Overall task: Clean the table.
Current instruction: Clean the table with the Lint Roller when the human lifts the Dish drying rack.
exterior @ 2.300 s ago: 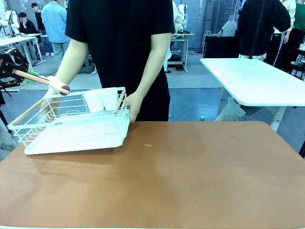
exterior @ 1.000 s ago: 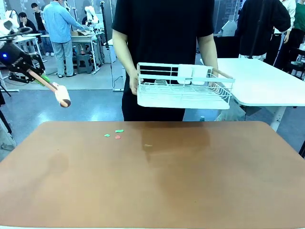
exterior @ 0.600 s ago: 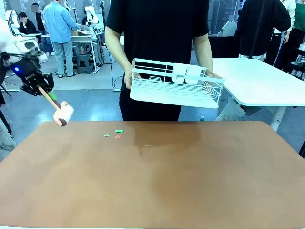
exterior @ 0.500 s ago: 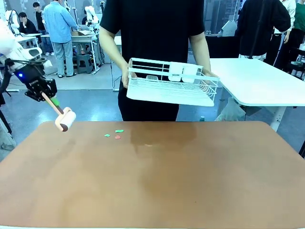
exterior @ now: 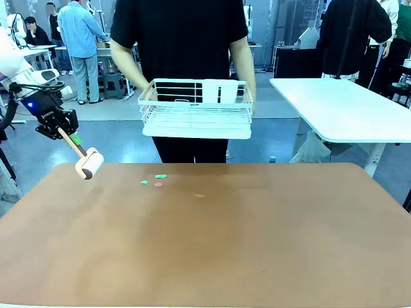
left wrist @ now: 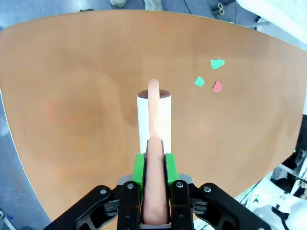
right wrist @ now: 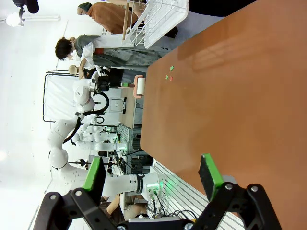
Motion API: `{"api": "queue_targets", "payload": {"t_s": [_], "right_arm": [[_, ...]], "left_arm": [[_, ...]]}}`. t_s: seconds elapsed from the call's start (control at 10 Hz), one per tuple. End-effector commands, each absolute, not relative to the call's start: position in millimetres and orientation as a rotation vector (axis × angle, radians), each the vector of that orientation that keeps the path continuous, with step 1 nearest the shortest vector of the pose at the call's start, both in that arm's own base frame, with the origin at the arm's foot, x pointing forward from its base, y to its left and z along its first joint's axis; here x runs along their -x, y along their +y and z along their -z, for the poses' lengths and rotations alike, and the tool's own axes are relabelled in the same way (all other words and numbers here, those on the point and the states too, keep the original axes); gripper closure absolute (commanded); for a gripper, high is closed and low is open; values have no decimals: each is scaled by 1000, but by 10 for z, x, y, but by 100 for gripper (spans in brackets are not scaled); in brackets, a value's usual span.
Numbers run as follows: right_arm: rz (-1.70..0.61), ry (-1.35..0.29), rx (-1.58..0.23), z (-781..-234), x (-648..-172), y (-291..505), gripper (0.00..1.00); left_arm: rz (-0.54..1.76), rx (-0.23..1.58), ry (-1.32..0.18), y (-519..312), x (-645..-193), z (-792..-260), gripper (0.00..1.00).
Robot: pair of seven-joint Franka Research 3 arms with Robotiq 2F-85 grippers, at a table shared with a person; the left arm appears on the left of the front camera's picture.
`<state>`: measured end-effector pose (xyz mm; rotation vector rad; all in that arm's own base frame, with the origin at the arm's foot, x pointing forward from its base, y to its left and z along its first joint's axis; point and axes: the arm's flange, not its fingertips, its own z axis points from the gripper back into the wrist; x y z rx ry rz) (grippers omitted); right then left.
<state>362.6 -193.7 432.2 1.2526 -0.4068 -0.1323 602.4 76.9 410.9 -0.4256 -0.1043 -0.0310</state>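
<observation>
The brown table (exterior: 212, 244) carries a few small green and red paper scraps (exterior: 158, 180) near its far left part. My left gripper (exterior: 63, 131) is shut on the peach handle of a lint roller (exterior: 88, 163), whose white head hangs just over the table's far left corner. In the left wrist view the left gripper (left wrist: 154, 165) clamps the handle, the lint roller (left wrist: 154, 115) points at the table (left wrist: 72, 86), and the scraps (left wrist: 211, 76) lie up and to the right. My right gripper (right wrist: 152, 175) is open over the table (right wrist: 230, 96), nothing between its pads.
A person in black at the far edge holds a white wire rack (exterior: 196, 112) in the air with both hands. A tiny orange speck (exterior: 200, 196) lies near the table's middle. A white table (exterior: 347, 106) stands behind at the right.
The person lifted the rack off the table, uncovering the scraps, and has carried it back leftward. My left gripper has lowered the roller towards the table's far left corner.
</observation>
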Motion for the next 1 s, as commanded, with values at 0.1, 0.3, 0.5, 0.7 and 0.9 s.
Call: {"api": "queue_targets", "payload": {"t_s": [0.1, 0.3, 0.5, 0.7, 0.9], "right_arm": [[126, -416, -1268, -4361, -3623, -1934, 0], [126, -416, -1268, -4361, -3623, -1934, 0], [126, -416, -1268, -4361, -3623, -1934, 0], [126, -416, -1268, -4361, -3623, -1934, 0], [126, -416, -1268, -4361, -3623, -1934, 0]], "left_arm": [[29, 418, -114, 770, -5981, -4138, 79], [57, 404, -159, 769, -6089, -4016, 79], [44, 391, -153, 754, -6226, -3882, 79], [25, 467, -143, 692, -6253, -3799, 79], [50, 480, -130, 657, -6263, -3711, 79]]}}
